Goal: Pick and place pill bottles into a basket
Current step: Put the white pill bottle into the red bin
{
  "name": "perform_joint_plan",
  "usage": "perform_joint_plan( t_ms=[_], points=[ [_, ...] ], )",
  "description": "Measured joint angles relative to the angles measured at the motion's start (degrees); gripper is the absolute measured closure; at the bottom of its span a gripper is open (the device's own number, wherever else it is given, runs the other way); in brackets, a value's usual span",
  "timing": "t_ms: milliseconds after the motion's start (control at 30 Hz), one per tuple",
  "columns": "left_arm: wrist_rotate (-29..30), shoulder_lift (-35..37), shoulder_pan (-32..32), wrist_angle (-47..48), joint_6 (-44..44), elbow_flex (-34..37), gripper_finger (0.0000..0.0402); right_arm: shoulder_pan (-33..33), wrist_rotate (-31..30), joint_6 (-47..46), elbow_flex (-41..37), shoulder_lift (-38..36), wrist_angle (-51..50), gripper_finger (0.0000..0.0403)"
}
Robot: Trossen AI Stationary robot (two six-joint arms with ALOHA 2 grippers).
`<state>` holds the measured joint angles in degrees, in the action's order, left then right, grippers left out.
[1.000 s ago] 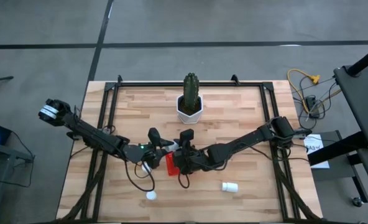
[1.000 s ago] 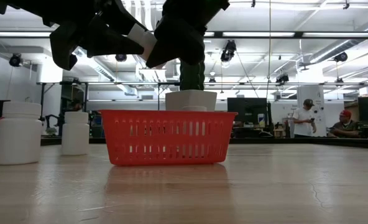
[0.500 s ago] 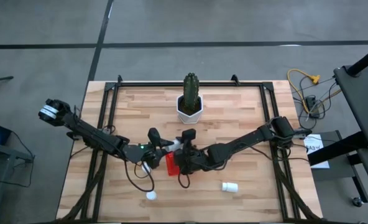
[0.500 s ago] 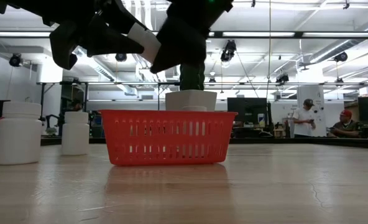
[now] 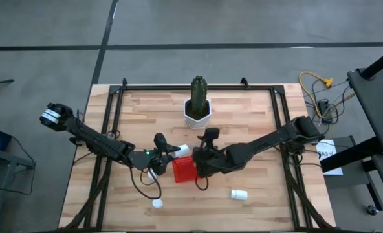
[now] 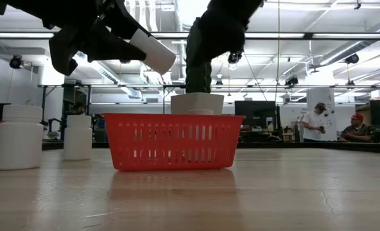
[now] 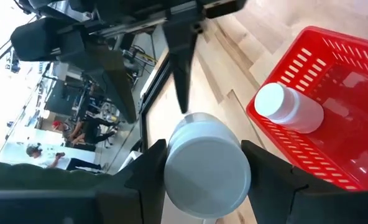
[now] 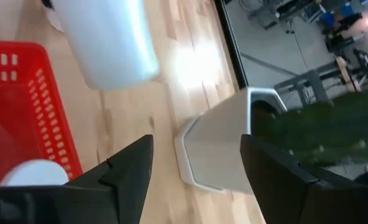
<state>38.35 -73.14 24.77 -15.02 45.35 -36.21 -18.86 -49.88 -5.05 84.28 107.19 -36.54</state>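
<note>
Left gripper (image 7: 206,171): clamped on bottle (image 7: 207,165), held above basket (image 5: 184,169) edge. Right gripper (image 8: 196,165): fingers spread, empty, just beside basket. One bottle (image 7: 288,107) standing inside basket.

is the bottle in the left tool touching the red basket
Apart. The low view shows the bottle held in the left tool well above the basket rim, with background visible between them.

Two dark jointed arms; left arm (image 5: 94,138) white-and-grey banded joint upper left, black cable loop lower centre; right arm (image 5: 262,144) all black; matte black fingers (image 7: 148,174).
</note>
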Motion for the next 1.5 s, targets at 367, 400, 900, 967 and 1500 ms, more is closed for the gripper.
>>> perform_joint_plan(
  t_ms=[367, 400, 900, 967, 1500],
  points=[
    [-1.8, 0.0, 0.0, 6.3, -4.5, -2.6, 0.0240, 0.0, -6.7, -5.0, -12.8, -7.6, 6.4, 0.0176],
    [-2.5, 0.0, 0.0, 6.4, -4.6, -2.6, 0.0240, 0.0, -6.9, -4.6, -14.0, -8.5, 7.7, 0.0177],
    [-10.7, -2.1, 0.0, 23.1, -10.6, -11.4, 0.0240, -0.1, -2.1, 9.9, -35.3, -22.2, 47.3, 0.0177],
    [-12.0, -3.0, 0.0, 24.9, -10.1, -12.3, 0.0240, -0.1, -0.7, 10.7, -36.3, -22.5, 49.9, 0.0177],
    [-17.1, -21.2, -0.4, 41.9, -2.4, -30.3, 0.0240, 0.0, -0.6, 11.7, -36.7, -22.5, 50.7, 0.0177]
  ],
)
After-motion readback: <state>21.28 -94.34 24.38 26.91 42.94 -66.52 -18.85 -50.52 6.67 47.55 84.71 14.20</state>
